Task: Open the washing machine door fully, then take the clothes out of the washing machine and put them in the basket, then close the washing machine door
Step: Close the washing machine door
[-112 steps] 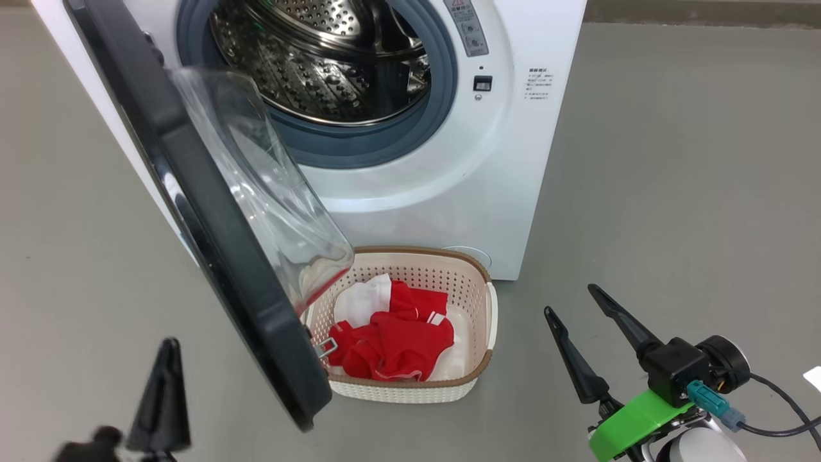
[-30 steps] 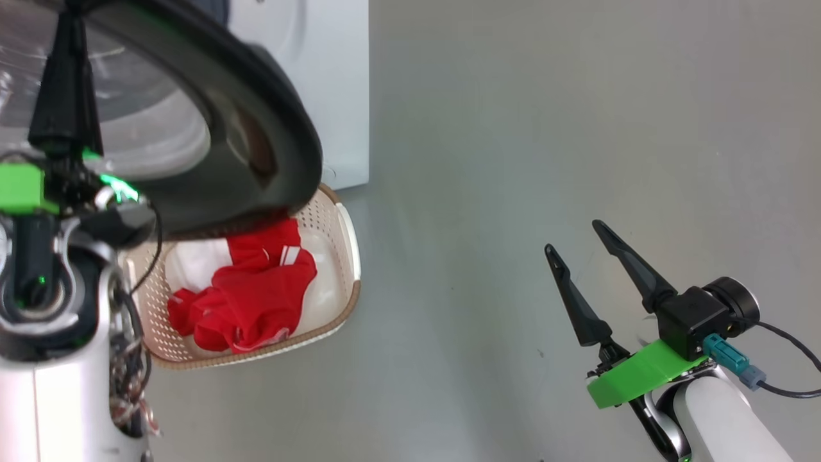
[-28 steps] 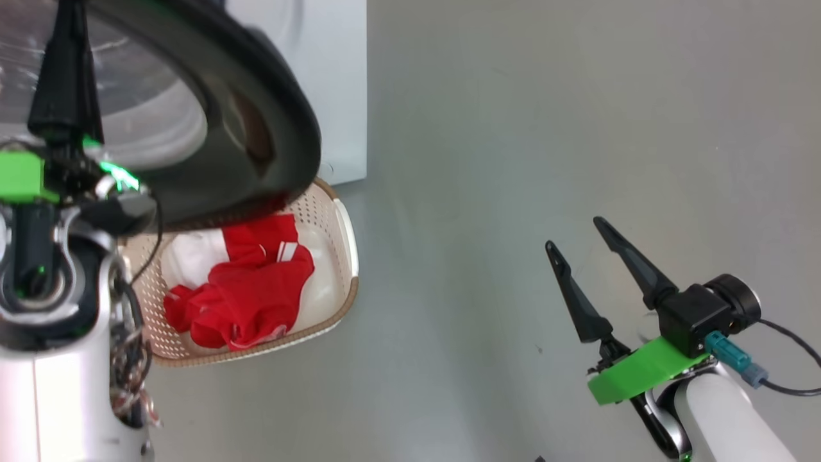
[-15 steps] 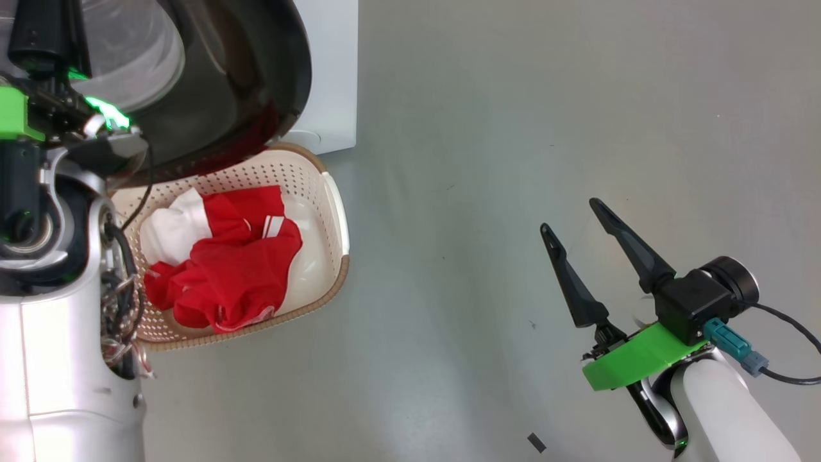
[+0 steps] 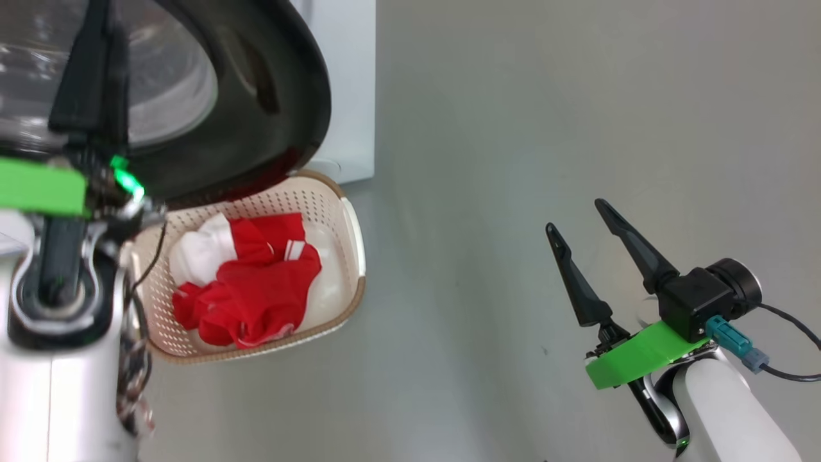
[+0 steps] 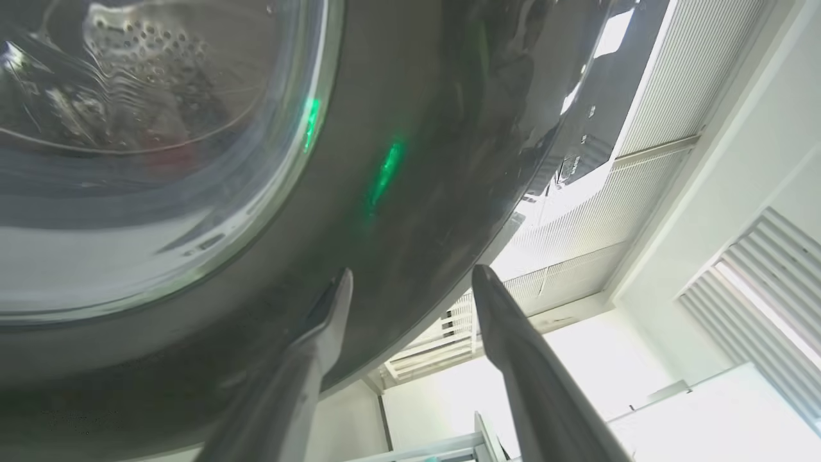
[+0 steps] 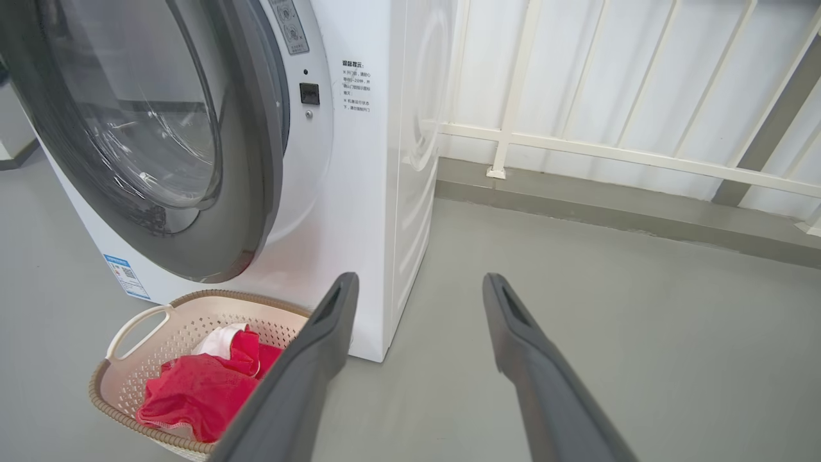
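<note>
The washing machine door [image 7: 247,212], black-rimmed with a glass bowl, stands partly open, away from the white washing machine [image 7: 359,192]. My left gripper [image 6: 414,279] is open, its fingers apart right at the door's glossy rim [image 6: 417,96], one finger [image 5: 86,77] dark against the glass. The clothes [image 5: 256,289], red with a white piece, lie in the basket [image 5: 351,237] on the floor below the door [image 5: 282,96]. My right gripper [image 5: 577,215] hangs open and empty over bare floor, well right of the basket [image 7: 128,327].
Grey floor [image 5: 513,128] stretches to the right of the machine. A white railing [image 7: 577,147] and wall run behind it. My pale left forearm [image 5: 58,385] stands beside the basket's left end.
My left gripper's fingers, shut a second ago, now stand apart. The door, wide open seconds ago, has swung partway toward the machine's front. The head camera has shifted; the right arm moved too.
</note>
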You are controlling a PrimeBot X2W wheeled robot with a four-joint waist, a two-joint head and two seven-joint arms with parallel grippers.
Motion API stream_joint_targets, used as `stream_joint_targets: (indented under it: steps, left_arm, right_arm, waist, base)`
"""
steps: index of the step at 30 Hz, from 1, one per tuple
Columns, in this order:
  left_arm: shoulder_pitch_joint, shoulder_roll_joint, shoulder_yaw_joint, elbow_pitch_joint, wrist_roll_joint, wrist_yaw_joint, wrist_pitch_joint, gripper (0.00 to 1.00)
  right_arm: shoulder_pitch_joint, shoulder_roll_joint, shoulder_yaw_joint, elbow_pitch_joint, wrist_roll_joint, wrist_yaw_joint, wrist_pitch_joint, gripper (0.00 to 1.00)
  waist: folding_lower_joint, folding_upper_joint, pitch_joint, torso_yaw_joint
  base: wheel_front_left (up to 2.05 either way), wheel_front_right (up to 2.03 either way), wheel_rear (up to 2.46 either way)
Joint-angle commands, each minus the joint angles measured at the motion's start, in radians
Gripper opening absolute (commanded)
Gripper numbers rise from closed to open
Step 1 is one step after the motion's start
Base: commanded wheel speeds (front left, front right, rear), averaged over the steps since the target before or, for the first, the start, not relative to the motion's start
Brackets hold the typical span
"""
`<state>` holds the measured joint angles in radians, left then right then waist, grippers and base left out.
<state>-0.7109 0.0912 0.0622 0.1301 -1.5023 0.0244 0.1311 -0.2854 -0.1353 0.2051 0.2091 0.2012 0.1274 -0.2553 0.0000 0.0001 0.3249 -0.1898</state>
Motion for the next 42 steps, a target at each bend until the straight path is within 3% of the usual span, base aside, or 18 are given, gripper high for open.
stream_joint_targets:
  steps: [1, 5, 10, 19, 35, 42]
  left_arm:
    - [0.041, 0.051, 0.021, -0.045, 0.046, -0.015, -0.027, 1.00]
    - [0.130, 0.107, -0.004, -0.087, 0.169, -0.050, -0.071, 1.00]
    - [0.250, 0.174, -0.056, -0.120, 0.397, -0.075, -0.179, 1.00]
    - [0.442, 0.216, -0.144, -0.150, 0.731, -0.023, -0.348, 1.00]
    - [0.683, 0.172, -0.140, -0.160, 1.048, 0.069, -0.392, 1.00]
    - [0.752, 0.116, -0.080, -0.170, 1.097, 0.059, -0.393, 1.00]
  right_arm:
    - [0.016, 0.002, 0.012, -0.015, 0.010, 0.003, -0.006, 1.00]
    - [0.031, 0.006, 0.007, -0.006, 0.009, 0.003, -0.006, 1.00]
    - [0.059, 0.012, -0.001, 0.006, 0.004, 0.003, -0.006, 1.00]
    - [0.105, 0.023, -0.018, 0.012, -0.003, 0.003, -0.006, 1.00]
    - [0.168, 0.022, -0.049, -0.002, -0.030, 0.003, -0.006, 1.00]
    - [0.206, 0.030, -0.079, -0.021, -0.035, 0.003, -0.006, 1.00]
  waist:
    - [0.0000, -0.0001, -0.041, 0.018]
    - [0.0000, -0.0001, -0.087, 0.031]
    - [0.0000, -0.0001, -0.150, 0.043]
    - [0.0000, -0.0001, -0.244, 0.051]
    - [0.0000, -0.0001, -0.342, 0.045]
    - [0.0000, -0.0001, -0.366, 0.055]
  base:
    - [0.00, 0.00, 0.00]
    - [0.00, 0.00, 0.00]
    - [0.00, 0.00, 0.00]
    - [0.00, 0.00, 0.00]
    - [0.00, 0.00, 0.00]
    - [0.00, 0.00, 0.00]
